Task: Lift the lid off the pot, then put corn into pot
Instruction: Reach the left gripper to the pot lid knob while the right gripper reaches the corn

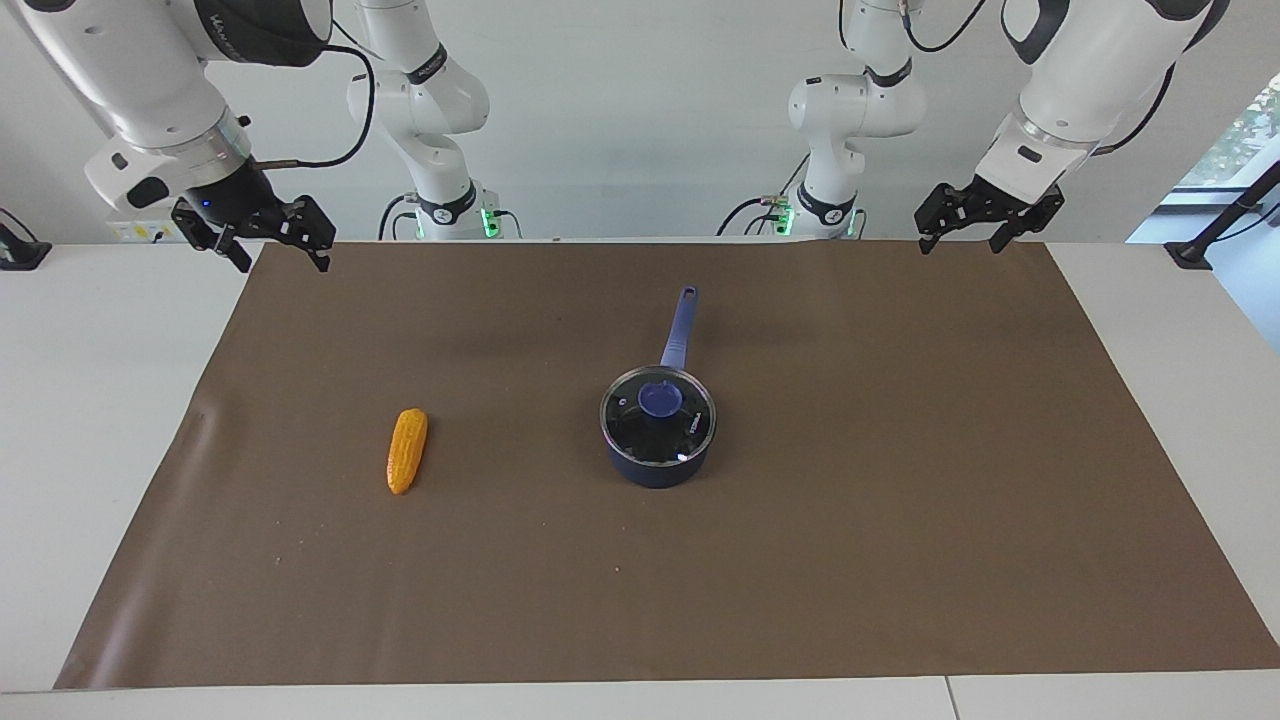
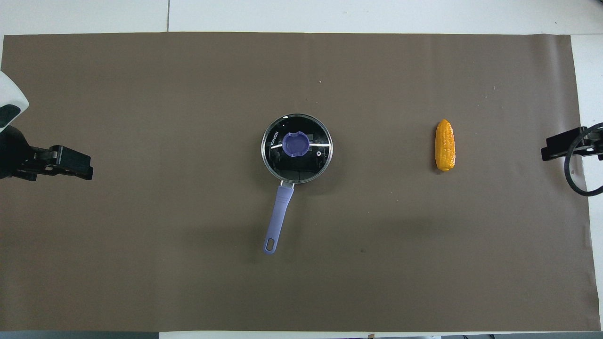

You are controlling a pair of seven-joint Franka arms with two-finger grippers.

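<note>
The pot (image 1: 655,470) is a dark navy saucepan in the middle of the brown mat, with its long blue-purple handle (image 1: 680,325) pointing toward the robots. The glass lid (image 1: 658,418) with its blue-purple knob sits on the pot and also shows in the overhead view (image 2: 297,148). The yellow-orange corn (image 1: 407,450) lies on the mat beside the pot, toward the right arm's end (image 2: 445,145). My right gripper (image 1: 282,262) is open and empty, raised over the mat's edge at its own end. My left gripper (image 1: 960,248) is open and empty, raised over the mat's edge at its own end.
The brown mat (image 1: 900,520) covers most of the white table (image 1: 90,420). Nothing but the pot and the corn lies on it. Both arm bases stand at the robots' edge of the table.
</note>
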